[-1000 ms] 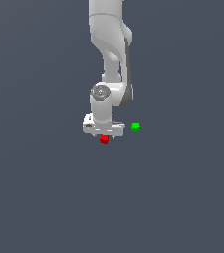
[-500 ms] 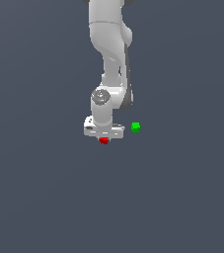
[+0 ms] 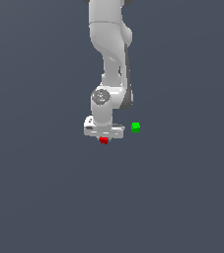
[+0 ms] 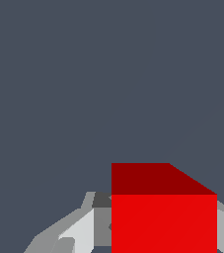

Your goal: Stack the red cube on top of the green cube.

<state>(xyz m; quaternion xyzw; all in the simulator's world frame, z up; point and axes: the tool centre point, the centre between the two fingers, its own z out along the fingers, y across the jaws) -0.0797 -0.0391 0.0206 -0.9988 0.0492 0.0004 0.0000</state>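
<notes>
claw (image 3: 103, 136) gripping red cube (image 3: 103, 141) | green cube (image 3: 135, 127) near, toward exterior view's right | both cubes apart

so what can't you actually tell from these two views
- Whether the tool is shut on the red cube: exterior view too small; wrist view's edge cuts off the fingers.
- Whether the red cube rests on the floor or is lifted: no shadow or contact visible.
- Green cube: outside the wrist view.
</notes>
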